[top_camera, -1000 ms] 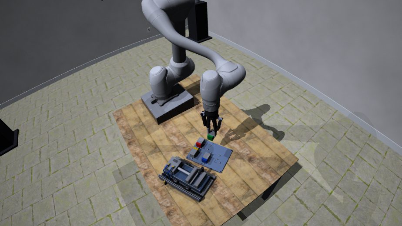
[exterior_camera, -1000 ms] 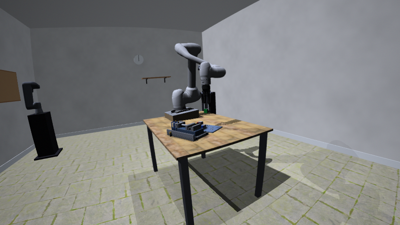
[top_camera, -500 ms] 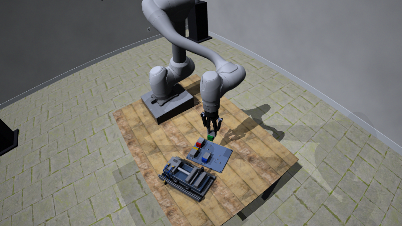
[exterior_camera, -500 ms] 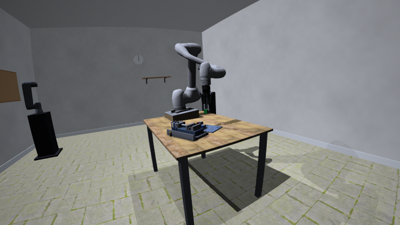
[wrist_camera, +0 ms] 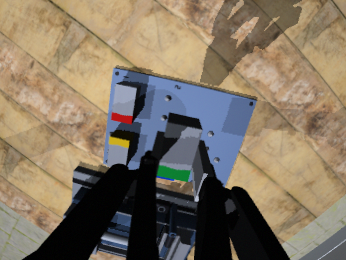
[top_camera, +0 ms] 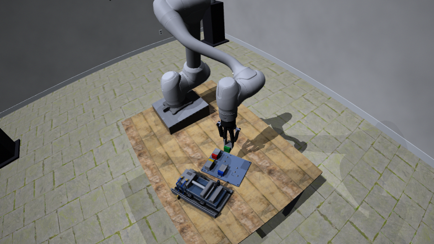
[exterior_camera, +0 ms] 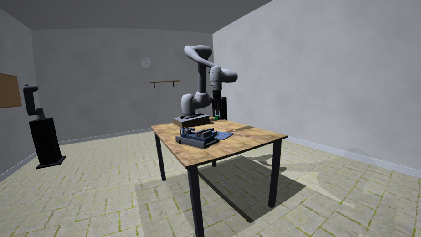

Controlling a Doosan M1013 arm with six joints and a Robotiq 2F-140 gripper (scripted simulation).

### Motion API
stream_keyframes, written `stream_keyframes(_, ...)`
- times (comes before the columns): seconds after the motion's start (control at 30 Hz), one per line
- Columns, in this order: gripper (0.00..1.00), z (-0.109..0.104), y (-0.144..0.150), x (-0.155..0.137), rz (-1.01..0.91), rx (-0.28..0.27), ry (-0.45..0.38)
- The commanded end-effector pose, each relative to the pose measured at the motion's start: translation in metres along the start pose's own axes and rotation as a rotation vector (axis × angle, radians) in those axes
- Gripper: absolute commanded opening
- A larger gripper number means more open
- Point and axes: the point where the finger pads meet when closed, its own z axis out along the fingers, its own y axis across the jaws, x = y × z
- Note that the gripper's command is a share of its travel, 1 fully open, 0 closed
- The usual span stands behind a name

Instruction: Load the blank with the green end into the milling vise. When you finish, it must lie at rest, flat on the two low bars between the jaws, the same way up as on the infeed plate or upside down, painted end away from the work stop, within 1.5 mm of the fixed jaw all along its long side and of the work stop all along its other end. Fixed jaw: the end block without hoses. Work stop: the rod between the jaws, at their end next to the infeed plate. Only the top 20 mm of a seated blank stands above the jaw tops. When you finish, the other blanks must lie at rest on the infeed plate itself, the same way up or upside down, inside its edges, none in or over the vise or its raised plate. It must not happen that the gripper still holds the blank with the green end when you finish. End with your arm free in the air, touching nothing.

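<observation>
In the exterior view, the milling vise (top_camera: 199, 193) (exterior_camera: 196, 140) (wrist_camera: 165, 200) is partly hiding the infeed plate (top_camera: 243, 163) (exterior_camera: 225, 135) (wrist_camera: 225, 115) behind it. In the wrist view, the vise is running off the bottom edge, partly covered by the gripper's dark fingers.
</observation>
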Motion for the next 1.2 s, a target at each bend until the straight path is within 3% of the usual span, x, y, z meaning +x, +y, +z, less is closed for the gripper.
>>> stream_keyframes(0.0, 0.00, 0.0002, 0.0000, 0.0000, 0.000, 0.000, 0.000)
stream_keyframes(1.17, 0.00, 0.0026, 0.0000, 0.0000, 0.020, 0.000, 0.000)
